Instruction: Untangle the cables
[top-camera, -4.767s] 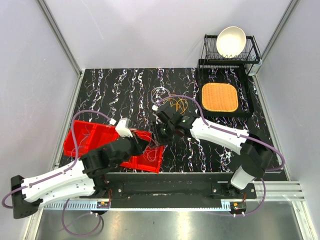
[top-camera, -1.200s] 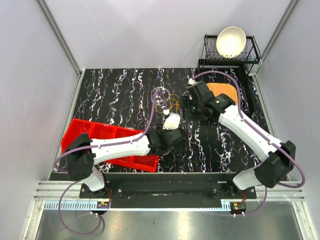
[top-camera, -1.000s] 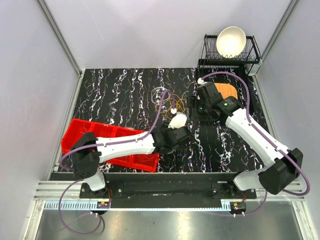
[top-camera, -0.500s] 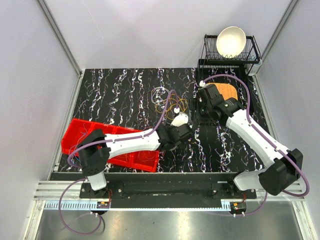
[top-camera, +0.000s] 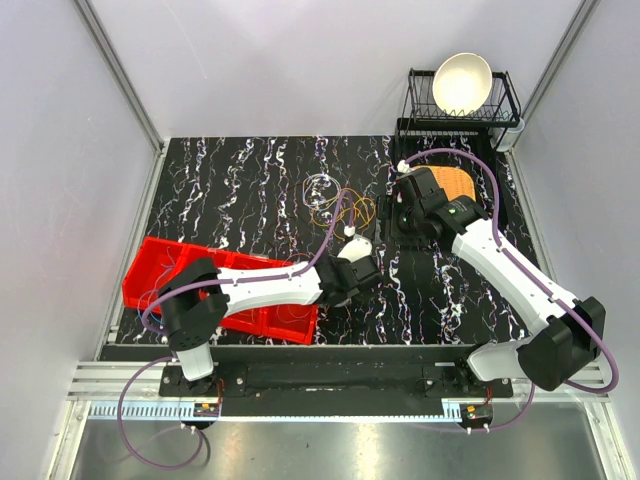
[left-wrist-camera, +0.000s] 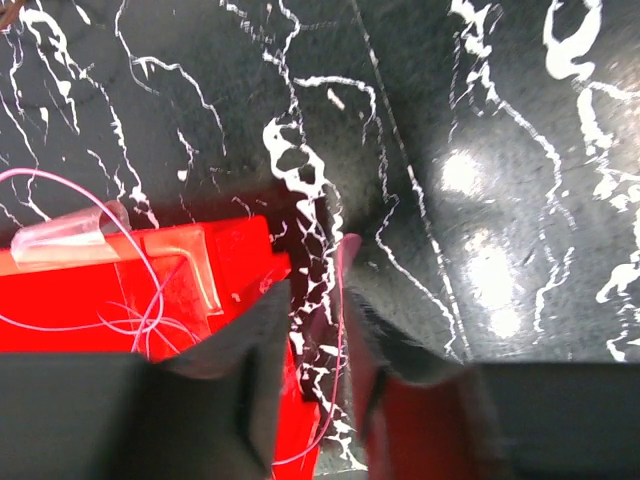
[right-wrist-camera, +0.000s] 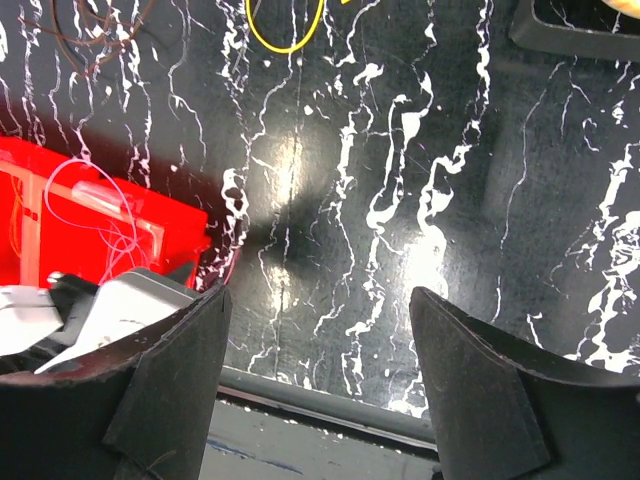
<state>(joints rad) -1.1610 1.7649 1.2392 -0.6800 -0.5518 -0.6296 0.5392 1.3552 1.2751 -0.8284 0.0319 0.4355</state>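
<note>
Approach to tangle (top-camera: 340, 207), probably. Left fingers (left-wrist-camera: 250, 370) were narrow, pink cable (left-wrist-camera: 340, 300) between, grip unclear; right fingers (right-wrist-camera: 170, 370) wide, empty. Next needed: pinch one strand, pull clear.

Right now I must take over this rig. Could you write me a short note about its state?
Left end effector: fingers close together, a pink wire runs between them; grip uncertain.
Right end effector: open, empty, over the table.
Cables: pink loops lie in the red bin; the tangle of orange, yellow and white loops lies on the table.
Done: some pink wire is apart from the tangle.
Left: separate the tangle.
</note>
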